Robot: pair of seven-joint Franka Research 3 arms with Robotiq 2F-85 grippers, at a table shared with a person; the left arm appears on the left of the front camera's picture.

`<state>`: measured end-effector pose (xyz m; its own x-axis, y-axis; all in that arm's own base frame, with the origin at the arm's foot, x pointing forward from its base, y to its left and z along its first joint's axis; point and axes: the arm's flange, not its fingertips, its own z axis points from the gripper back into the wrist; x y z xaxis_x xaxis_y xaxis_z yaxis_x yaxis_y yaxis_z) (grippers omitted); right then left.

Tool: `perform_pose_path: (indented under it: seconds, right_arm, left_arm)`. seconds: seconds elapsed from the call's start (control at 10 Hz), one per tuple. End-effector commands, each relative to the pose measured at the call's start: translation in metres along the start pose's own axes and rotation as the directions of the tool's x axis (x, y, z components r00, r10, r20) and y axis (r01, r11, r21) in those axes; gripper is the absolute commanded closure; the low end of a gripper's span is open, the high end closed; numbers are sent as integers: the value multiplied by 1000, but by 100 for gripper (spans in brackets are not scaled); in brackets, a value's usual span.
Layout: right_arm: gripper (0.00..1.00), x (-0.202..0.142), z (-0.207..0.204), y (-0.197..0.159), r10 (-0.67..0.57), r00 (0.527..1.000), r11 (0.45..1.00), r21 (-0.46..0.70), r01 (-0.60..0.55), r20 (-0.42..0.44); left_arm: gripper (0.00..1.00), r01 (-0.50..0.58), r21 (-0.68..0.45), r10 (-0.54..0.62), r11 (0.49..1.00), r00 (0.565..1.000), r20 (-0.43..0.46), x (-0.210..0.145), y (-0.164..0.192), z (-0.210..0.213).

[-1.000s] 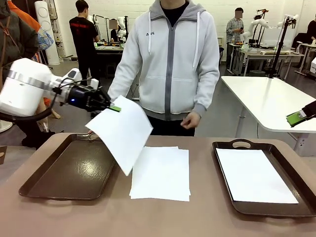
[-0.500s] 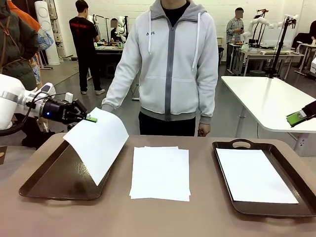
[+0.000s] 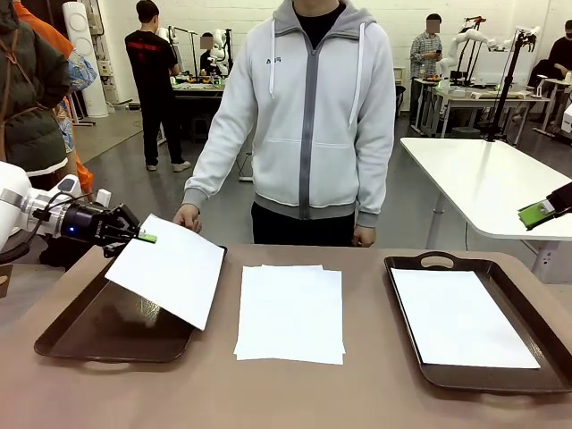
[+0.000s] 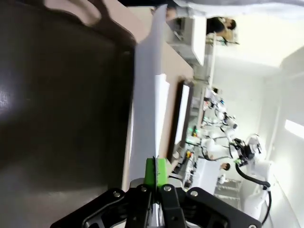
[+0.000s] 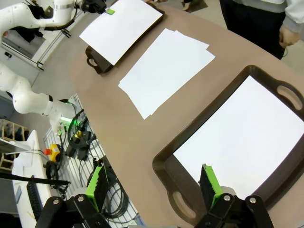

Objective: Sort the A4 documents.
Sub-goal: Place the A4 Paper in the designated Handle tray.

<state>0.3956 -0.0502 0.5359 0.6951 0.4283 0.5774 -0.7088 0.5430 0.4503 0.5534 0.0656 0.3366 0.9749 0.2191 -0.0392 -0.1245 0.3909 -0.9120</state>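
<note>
Fingers (image 3: pixel 147 238) of my left gripper (image 3: pixel 143 239) are clamped on one corner of a sheet (image 3: pixel 170 268), held tilted over the tray (image 3: pixel 63 331) at lower left. My right fingers (image 5: pixel 99 183) stand apart. Remaining sheets (image 3: pixel 290 313) lie at frame centre on the worktop (image 3: pixel 268 393). I judge the paper light, limp and easily creased: pinch an edge or corner only.
</note>
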Motion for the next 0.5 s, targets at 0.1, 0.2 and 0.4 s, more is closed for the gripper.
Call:
perform_pose_path:
  seconds: [0.1, 0.2, 0.4]
  right_arm:
    - [0, 0, -1, -1, 4, 1000, 1000, 8, -4, 3]
    - [0, 0, -1, -1, 4, 1000, 1000, 8, -4, 3]
    - [0, 0, -1, -1, 4, 1000, 1000, 8, -4, 3]
  left_arm:
    - [99, 28, 145, -22, 989, 999, -43, 5, 1, -3]
    - [99, 36, 181, -23, 983, 997, -73, 9, 0, -3]
    - [99, 32, 263, 6, 964, 989, -144, 17, 0, 3]
